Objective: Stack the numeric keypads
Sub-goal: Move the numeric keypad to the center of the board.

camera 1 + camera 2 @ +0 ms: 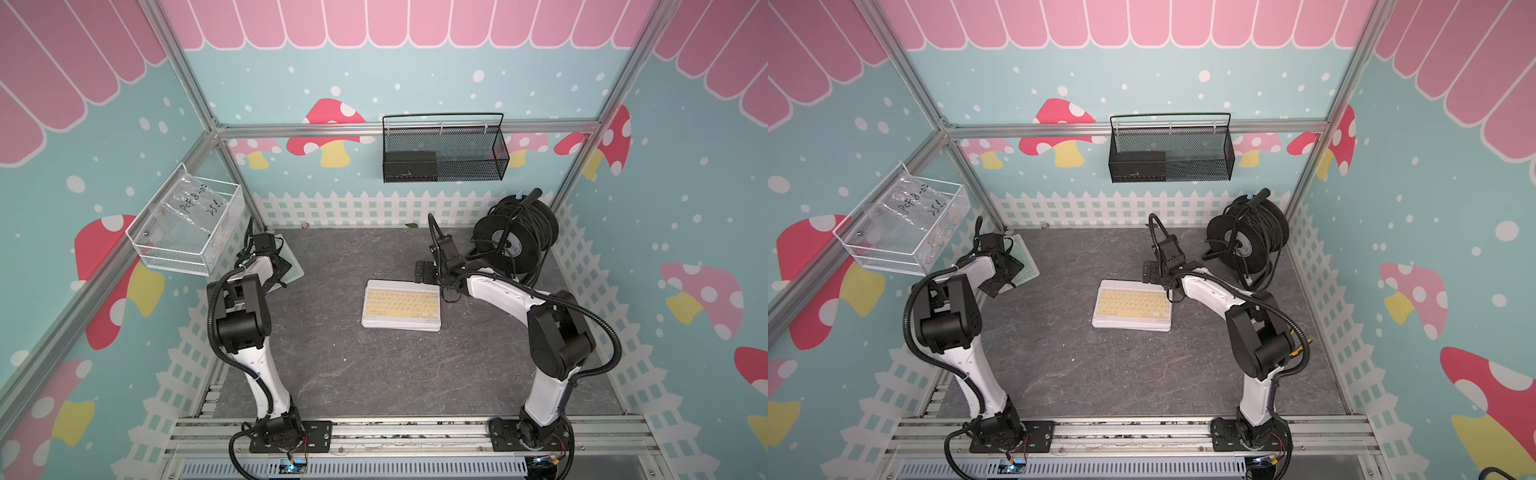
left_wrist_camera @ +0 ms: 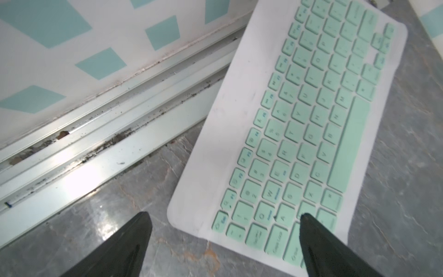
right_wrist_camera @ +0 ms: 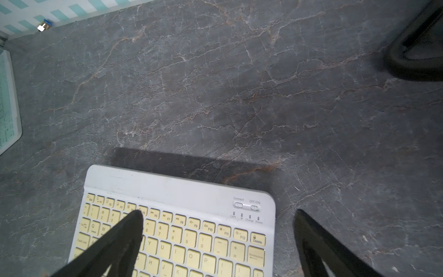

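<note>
While both arms reach over the grey table (image 1: 332, 365), the black cable reel (image 1: 515, 235) stands at its far right corner. Near the reel, on the side toward the arm bases and the left arm, lies a pile of keypads. The yellow keypad (image 1: 401, 305) is flat on top. White frames show under its near edge in both top views, but how many lie below I cannot tell.

The right gripper (image 3: 217, 213) hangs between the reel and this pile, at the pile's corner nearest the reel. Its jaws are spread wide and hold nothing. One finger (image 3: 124, 239) is over the yellow keys, the other is past the frame's edge, over bare table.

The mint green keypad (image 2: 299, 134) lies alone, well apart from the reel, at the opposite far corner of the table, just beside an aluminium rail (image 2: 96, 134). The left gripper (image 2: 225, 220) is above one short end of it, also released and empty. One fingertip (image 2: 311, 230) is over the mint keys and the other over the table. Whether that fingertip touches the keys, I cannot tell.
</note>
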Motion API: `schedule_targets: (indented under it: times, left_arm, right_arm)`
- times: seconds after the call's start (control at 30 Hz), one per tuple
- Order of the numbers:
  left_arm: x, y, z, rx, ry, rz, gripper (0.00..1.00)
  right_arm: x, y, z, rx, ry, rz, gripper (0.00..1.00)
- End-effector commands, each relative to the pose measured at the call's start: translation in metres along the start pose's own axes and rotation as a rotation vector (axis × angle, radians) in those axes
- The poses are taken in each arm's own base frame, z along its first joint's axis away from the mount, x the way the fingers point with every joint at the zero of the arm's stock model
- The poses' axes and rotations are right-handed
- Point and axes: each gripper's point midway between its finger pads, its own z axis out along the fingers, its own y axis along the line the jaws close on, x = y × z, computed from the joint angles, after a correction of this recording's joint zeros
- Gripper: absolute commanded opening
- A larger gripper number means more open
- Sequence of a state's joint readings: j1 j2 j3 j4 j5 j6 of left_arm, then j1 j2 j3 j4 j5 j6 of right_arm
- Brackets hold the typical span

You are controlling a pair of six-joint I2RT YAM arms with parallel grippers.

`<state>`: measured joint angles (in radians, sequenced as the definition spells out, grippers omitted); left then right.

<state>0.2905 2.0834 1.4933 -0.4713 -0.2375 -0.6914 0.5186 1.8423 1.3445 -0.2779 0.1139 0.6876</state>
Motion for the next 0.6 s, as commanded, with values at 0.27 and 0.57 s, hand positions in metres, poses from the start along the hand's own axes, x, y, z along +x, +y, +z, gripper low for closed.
schedule_targets:
  times: [0.27, 0.57]
  left_arm:
    - [-0.010, -0.006, 0.041, -0.016, 0.113, 0.053, 0.91]
    - [-0.006, -0.029, 0.048, -0.020, 0.159, 0.148, 0.88]
  right_arm:
    - [0.001, -0.019, 0.013, 0.030, 0.035, 0.030, 0.99]
    - [-0.003, -0.033, 0.010, 0.049, 0.028, 0.053, 0.99]
